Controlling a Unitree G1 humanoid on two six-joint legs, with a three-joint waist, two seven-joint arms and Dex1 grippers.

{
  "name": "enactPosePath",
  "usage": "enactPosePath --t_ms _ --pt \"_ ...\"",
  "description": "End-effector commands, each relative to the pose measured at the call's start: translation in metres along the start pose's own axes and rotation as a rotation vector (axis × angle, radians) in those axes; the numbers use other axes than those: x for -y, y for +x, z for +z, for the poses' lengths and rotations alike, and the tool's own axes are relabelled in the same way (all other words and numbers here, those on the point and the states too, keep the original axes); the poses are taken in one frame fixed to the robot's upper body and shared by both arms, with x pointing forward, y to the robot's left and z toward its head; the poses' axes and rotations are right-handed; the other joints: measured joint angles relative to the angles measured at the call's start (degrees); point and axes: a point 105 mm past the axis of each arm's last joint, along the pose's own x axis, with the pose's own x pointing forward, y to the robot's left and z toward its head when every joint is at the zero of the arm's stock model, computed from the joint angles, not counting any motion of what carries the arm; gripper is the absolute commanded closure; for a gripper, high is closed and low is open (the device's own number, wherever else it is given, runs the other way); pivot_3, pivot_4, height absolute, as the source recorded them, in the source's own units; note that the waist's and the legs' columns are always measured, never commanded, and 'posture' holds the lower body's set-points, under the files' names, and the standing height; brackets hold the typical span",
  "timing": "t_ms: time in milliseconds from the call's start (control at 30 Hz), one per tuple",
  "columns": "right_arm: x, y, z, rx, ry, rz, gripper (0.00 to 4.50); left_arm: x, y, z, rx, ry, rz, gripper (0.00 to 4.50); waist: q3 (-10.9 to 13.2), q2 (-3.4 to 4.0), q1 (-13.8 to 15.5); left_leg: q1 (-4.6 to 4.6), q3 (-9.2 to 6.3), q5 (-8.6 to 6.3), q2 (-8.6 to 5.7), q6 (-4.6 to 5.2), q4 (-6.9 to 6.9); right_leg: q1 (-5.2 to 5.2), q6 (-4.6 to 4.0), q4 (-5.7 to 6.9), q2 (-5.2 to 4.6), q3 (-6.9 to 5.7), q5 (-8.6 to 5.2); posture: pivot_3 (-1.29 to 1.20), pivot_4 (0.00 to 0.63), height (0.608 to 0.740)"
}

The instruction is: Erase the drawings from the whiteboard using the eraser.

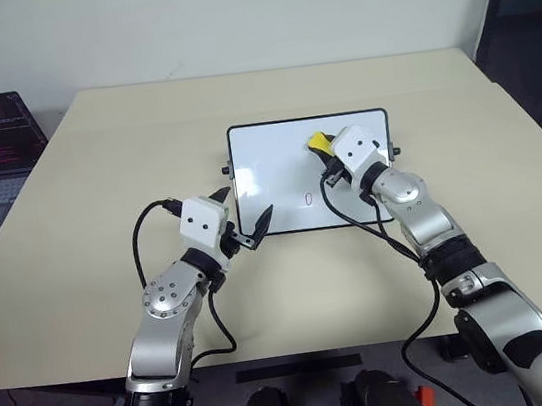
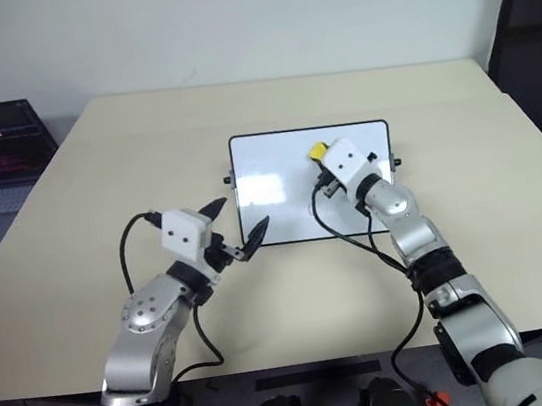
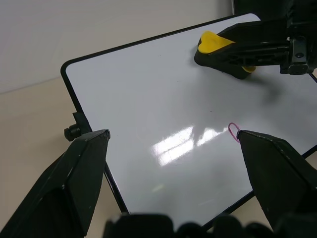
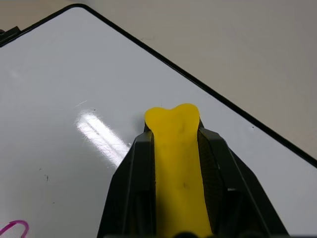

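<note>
Between my right gripper's (image 1: 325,155) clenched fingers sits the yellow eraser (image 1: 318,142), pressed over the whiteboard's (image 1: 265,163) far part to wipe it, one small magenta loop (image 1: 309,199) remaining nearer me, while my left gripper (image 1: 250,216) waits spread wide at the board's near-left edge.

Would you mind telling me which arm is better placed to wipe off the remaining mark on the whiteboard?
The right. Its gripper already clamps the eraser over the whiteboard, near the remaining mark. The left gripper hovers with jaws open, empty, at the board's near left corner.

Bright, even light; whiteboard (image 3: 163,144) glare
</note>
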Motion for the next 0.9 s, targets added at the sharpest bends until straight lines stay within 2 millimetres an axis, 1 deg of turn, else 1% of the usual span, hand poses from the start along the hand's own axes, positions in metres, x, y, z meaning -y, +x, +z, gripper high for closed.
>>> enactPosePath --t_ms 33,100,167,367,433,533,667,900 --pt "0.009 -0.010 0.026 0.060 0.072 -0.007 3.63 0.002 -0.001 0.014 0.051 0.023 -0.016 0.00 0.0 0.00 0.0 -0.13 -0.01 0.00 0.00 0.00 0.00 -0.12 0.00 0.01 0.00 0.00 0.00 0.00 0.150 0.740" --pt "0.012 -0.021 0.031 0.059 0.092 -0.004 3.63 0.002 -0.001 0.013 0.048 0.025 -0.023 0.00 0.0 0.00 0.1 -0.40 -0.04 0.00 0.00 0.00 0.02 -0.38 0.00 0.03 0.00 -0.03 0.01 0.00 0.150 0.740" --pt "0.013 -0.030 0.033 0.047 0.098 -0.005 3.63 0.002 -0.002 0.013 0.046 0.025 -0.027 0.00 0.0 0.00 0.1 -0.49 -0.12 -0.01 -0.01 -0.01 0.02 -0.40 0.00 0.01 -0.01 -0.05 0.01 0.00 0.150 0.740" --pt "0.021 -0.061 0.031 -0.009 0.178 -0.065 3.63 0.002 -0.003 0.012 0.043 0.026 -0.036 0.00 0.0 0.00 0.2 -0.68 -0.31 -0.01 -0.03 -0.02 0.02 -0.48 -0.01 -0.05 -0.02 -0.08 0.00 0.00 0.150 0.740" --pt "0.019 -0.071 0.027 -0.015 0.164 -0.077 3.63 0.002 -0.002 0.012 0.042 0.025 -0.039 0.00 0.0 0.00 0.2 -0.68 -0.30 -0.01 -0.04 -0.02 0.03 -0.48 0.00 -0.05 -0.02 -0.10 0.00 0.00 0.150 0.740" --pt "0.013 -0.084 0.017 -0.022 0.090 -0.089 3.63 0.002 -0.001 0.012 0.043 0.024 -0.045 0.00 0.0 0.00 0.2 -0.68 -0.30 -0.01 -0.06 -0.02 0.03 -0.47 0.01 -0.08 -0.02 -0.13 -0.01 0.00 0.150 0.740" --pt "0.008 -0.094 0.007 -0.011 0.054 -0.115 3.63 0.002 0.002 0.012 0.047 0.024 -0.052 0.00 0.0 -0.01 0.0 -0.67 -0.21 -0.01 -0.06 -0.02 0.04 -0.49 0.02 -0.09 -0.01 -0.15 -0.01 0.00 0.150 0.740" --pt "0.005 -0.099 0.003 0.005 0.008 -0.117 3.63 0.003 0.004 0.013 0.051 0.025 -0.064 0.00 0.0 -0.02 0.1 -0.66 -0.05 -0.01 -0.05 -0.02 0.05 -0.50 0.02 -0.08 0.03 -0.18 -0.01 0.00 0.150 0.740"
